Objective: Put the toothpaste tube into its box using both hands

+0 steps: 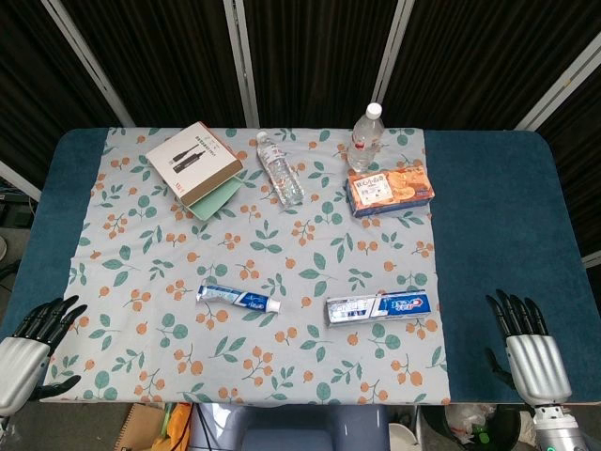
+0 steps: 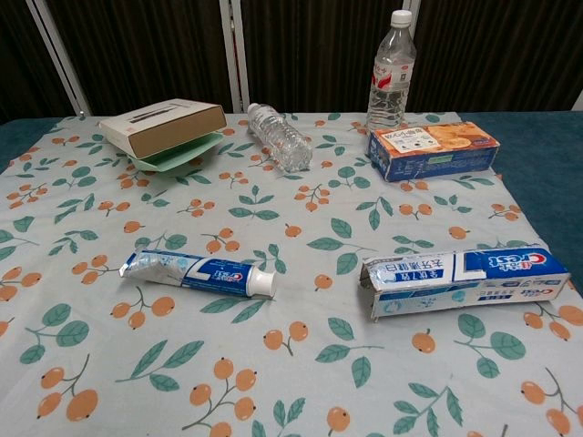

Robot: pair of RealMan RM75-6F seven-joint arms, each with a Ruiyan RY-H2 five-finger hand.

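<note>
A blue and white toothpaste tube [image 1: 238, 300] [image 2: 200, 274] lies flat on the floral cloth, its white cap pointing right. To its right lies the long toothpaste box [image 1: 379, 307] [image 2: 465, 278], with its left end flap open toward the tube. My left hand [image 1: 33, 348] hovers at the near left table edge, fingers spread, holding nothing. My right hand [image 1: 528, 348] hovers at the near right edge above the blue cover, fingers also apart and empty. Neither hand shows in the chest view.
At the back stand an upright water bottle [image 1: 365, 138] [image 2: 391, 70], a biscuit box [image 1: 390, 189] [image 2: 434, 149], a water bottle lying flat [image 1: 280, 167] [image 2: 279, 136], and a brown box on a green one [image 1: 193, 162] [image 2: 163, 127]. The floral cloth [image 1: 282, 254] covers the blue table [image 1: 498, 216].
</note>
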